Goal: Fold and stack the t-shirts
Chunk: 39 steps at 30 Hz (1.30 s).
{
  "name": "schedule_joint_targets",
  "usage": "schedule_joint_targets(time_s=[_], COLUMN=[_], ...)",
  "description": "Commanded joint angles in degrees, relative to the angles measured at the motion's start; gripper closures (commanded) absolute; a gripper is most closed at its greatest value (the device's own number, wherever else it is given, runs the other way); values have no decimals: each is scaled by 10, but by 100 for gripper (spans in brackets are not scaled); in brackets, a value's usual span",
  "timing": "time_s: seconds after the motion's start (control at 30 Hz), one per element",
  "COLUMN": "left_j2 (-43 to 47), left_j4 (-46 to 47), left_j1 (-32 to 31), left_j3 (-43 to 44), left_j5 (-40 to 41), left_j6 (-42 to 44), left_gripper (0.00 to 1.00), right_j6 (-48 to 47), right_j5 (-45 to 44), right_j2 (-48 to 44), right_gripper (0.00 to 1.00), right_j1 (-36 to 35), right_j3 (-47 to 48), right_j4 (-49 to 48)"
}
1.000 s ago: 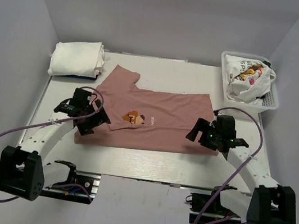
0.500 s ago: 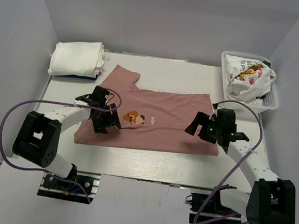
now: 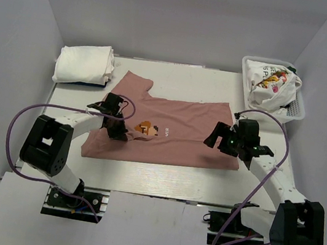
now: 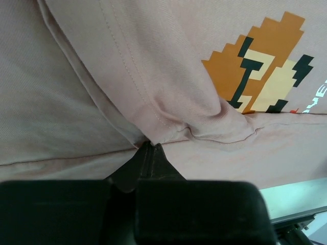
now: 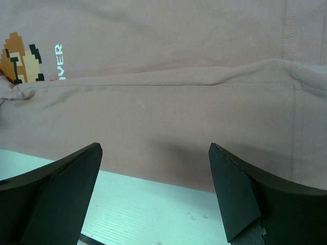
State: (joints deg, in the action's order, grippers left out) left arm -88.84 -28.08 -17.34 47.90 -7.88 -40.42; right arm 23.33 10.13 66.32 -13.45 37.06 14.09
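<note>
A dusty-pink t-shirt (image 3: pixel 177 131) lies spread on the table, its pixel-art print (image 3: pixel 146 128) facing up. My left gripper (image 3: pixel 118 131) sits on the shirt's left part beside the print. Its jaws are shut, and a fold of pink cloth (image 4: pixel 168 125) bunches at their tips (image 4: pixel 150 146). My right gripper (image 3: pixel 221 143) hovers at the shirt's right end, open, with its fingers (image 5: pixel 71 173) straddling the pink hem (image 5: pixel 168 153) and bare table under them. Plain white t-shirts (image 3: pixel 84 63) lie folded at the back left.
A white mesh basket (image 3: pixel 297 111) stands at the back right with a crumpled white printed t-shirt (image 3: pixel 269 82) inside. Grey walls close in on the left, the right and the back. Purple cables loop from both arms over the table's near edge (image 3: pixel 153 186).
My left gripper has slid right onto the pink t-shirt, toward the print, and gone from open to shut on a fold. The right gripper has shifted slightly and stays open.
</note>
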Motion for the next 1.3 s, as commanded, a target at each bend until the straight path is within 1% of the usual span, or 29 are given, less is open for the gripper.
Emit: schedule_joint_targets(time_s=[0.0, 0.1, 0.17, 0.4, 0.43, 0.53, 0.6, 0.63, 0.77, 0.8, 0.83, 0.87, 0.93, 0.97, 1.0, 1.07, 1.1, 1.13, 1.17, 1.2, 1.23, 1.27], left_j2=[19, 25, 25, -40, -48, -76, -92, -99, -139, -147, -154, -165, -179, -188, -206, -212, -212, -187, -168, -145, -121, -69], left_j4=[15, 30, 37, 45, 33, 34, 41, 41, 28, 28, 28, 43, 64, 64, 44, 19, 19, 27, 34, 47, 52, 59], left_j1=[-5, -5, -5, -10, -10, -16, -16, -16, -16, -16, -16, -16, -16, -16, -16, -16, -16, -9, -3, -3, -3, -12], left_j3=[12, 18, 38, 124, 147, 177, 189, 203, 260, 282, 290, 297, 315, 329, 358, 384, 384, 368, 353, 315, 293, 246], left_j5=[14, 14, 8, 2, 2, 10, -5, -5, 2, 13, 20, 20, 2, -14, -14, -14, -26, -38, -50, -50, -41, -30], left_j6=[-1, -1, 4, 50, 56, 82, 107, 121, 178, 188, 197, 227, 267, 285, 305, 310, 310, 310, 304, 298, 291, 281], left_gripper=[100, 100, 100, 100, 100, 100, 100, 99, 72, 69, 69, 73, 75, 75, 75, 73, 71, 69, 64, 56, 22, 1], right_j6=[-10, -10, -9, -13, -13, -14, -14, -14, -14, -14, -14, -13, -13, -14, -14, -15, -14, -14, -18, -18, -21, -21], right_j5=[-6, -4, -5, -18, -19, -26, -30, -30, -29, -29, -29, -30, -31, -32, -31, -36, -37, -37, -37, -32, -30, -28], right_j2=[-16, -17, -18, -6, -4, 7, 18, 23, 44, 49, 58, 60, 66, 66, 67, 64, 64, 64, 65, 67, 66, 71], right_gripper=[9, 9, 9, 9, 9, 9, 9, 9, 9, 9, 9, 9, 9, 9, 9, 9, 9, 9, 9, 9, 9, 9], right_j1=[2, 2, 3, 3, 4, 4, 4, 4, 3, 3, 2, 3, 3, 4, 3, 2, 3, 2, 1, 0, 1, 1], right_j3=[3, 0, -1, 7, 10, 17, 21, 25, 46, 49, 57, 60, 68, 71, 74, 76, 75, 76, 79, 78, 77, 77], right_j4=[3, 2, -3, -9, -7, -6, -13, -15, -20, -24, -25, -27, -30, -30, -32, -30, -30, -30, -30, -30, -30, -28])
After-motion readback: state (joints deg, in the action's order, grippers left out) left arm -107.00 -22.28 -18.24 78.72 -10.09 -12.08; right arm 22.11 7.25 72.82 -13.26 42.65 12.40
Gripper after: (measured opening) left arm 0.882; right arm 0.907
